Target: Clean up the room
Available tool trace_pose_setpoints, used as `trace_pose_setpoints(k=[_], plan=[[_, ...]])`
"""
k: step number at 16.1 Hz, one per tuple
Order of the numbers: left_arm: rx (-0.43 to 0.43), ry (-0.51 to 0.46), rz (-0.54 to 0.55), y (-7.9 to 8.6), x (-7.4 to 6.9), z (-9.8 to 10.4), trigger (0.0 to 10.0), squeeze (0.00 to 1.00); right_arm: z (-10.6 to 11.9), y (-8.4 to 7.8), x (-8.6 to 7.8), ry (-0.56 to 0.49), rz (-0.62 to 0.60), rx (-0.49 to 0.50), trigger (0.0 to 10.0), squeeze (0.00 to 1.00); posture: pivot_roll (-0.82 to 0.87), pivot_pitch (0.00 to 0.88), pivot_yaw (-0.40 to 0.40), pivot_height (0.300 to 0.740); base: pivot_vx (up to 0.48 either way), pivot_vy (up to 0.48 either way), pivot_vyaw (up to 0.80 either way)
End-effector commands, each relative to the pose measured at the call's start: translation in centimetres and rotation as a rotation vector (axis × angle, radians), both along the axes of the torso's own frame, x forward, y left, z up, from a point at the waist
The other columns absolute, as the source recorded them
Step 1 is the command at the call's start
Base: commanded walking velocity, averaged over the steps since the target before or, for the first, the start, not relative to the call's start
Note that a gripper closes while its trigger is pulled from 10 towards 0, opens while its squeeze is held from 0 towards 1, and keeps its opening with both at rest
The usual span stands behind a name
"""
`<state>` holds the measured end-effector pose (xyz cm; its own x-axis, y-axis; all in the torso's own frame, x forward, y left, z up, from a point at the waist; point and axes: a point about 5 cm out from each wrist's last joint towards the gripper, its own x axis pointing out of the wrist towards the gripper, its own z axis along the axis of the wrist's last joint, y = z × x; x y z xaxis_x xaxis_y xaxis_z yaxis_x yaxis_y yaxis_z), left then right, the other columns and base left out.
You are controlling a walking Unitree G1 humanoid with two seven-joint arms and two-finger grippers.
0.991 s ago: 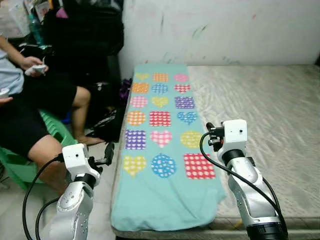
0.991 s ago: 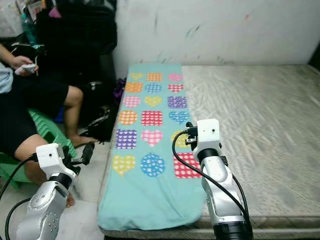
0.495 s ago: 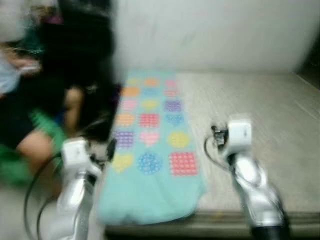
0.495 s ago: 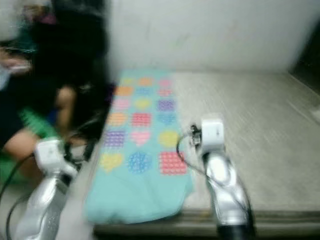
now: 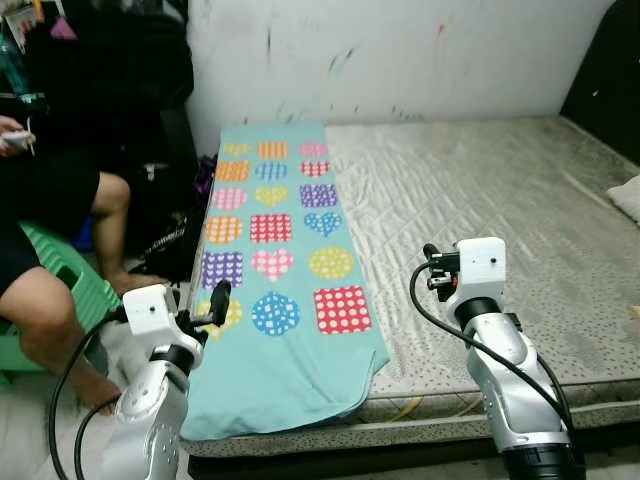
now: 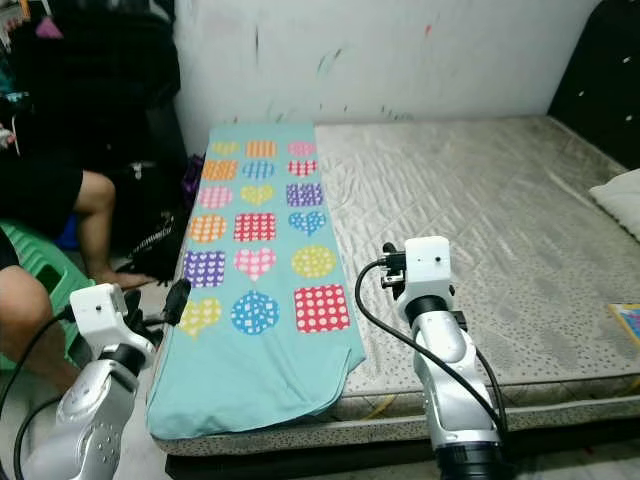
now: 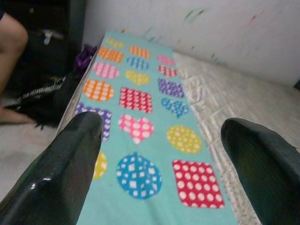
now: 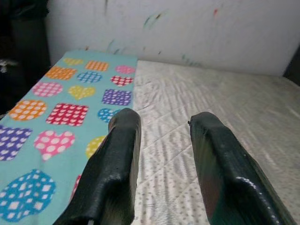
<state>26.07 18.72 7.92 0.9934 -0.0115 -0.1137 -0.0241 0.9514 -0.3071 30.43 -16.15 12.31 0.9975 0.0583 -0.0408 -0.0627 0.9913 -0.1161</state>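
A teal blanket (image 5: 270, 260) printed with coloured hearts, circles and squares lies flat along the left side of the grey mattress (image 5: 480, 200), its near end draped over the front edge. My left gripper (image 7: 161, 123) hovers high over the blanket's left edge, fingers wide apart and holding nothing. My right gripper (image 8: 164, 117) is held above the mattress just right of the blanket, open, with nothing between its fingers.
A person (image 5: 40, 250) sits on a green stool (image 5: 75, 280) at the left, beside black bags (image 5: 165, 245). A pale pillow (image 5: 628, 195) lies at the mattress's right edge, and a small coloured item (image 6: 628, 322) near it. A marked white wall (image 5: 400, 50) stands behind.
The whole picture has shifted left after a blurred moment, so the camera turned right; more mattress and the pillow now show. Both arms hold the same pose.
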Motion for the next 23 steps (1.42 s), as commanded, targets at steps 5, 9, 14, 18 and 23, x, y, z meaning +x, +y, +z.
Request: trace_pose_setpoints(k=[5, 9, 14, 18, 23], plan=[[0.008, 0.028, -0.001, 0.2, 0.12, -0.12, 10.0, 0.0, 0.29, 0.24, 0.07, -0.002, 0.002, 0.02, 10.0, 0.0, -0.14, 0.0, 0.017, 0.74, 0.0, 0.0, -0.48], [0.017, 0.031, -0.02, 0.1, 0.29, -0.03, 10.0, 0.0, 0.2, 0.31, 0.01, -0.003, -0.005, 0.022, 10.0, 0.0, -0.14, 0.0, 0.026, 0.74, 0.0, 0.0, -0.8], [0.013, 0.036, -0.024, 0.09, 0.35, 0.04, 10.0, 0.0, 0.16, 0.38, 0.03, -0.007, 0.001, 0.016, 10.0, 0.0, -0.13, 0.0, 0.029, 0.74, 0.0, 0.0, 0.0], [0.013, 0.041, -0.03, 0.09, 0.38, 0.03, 10.0, 0.0, 0.11, 0.34, 0.06, -0.003, -0.001, 0.017, 10.0, 0.0, -0.13, 0.0, 0.03, 0.74, 0.0, 0.41, 0.0], [0.01, 0.03, -0.038, -0.07, 0.39, 0.13, 10.0, 0.0, 0.1, 0.22, -0.01, -0.002, 0.003, 0.015, 10.0, 0.0, -0.14, 0.0, 0.03, 0.74, 0.0, 0.348, 0.0]])
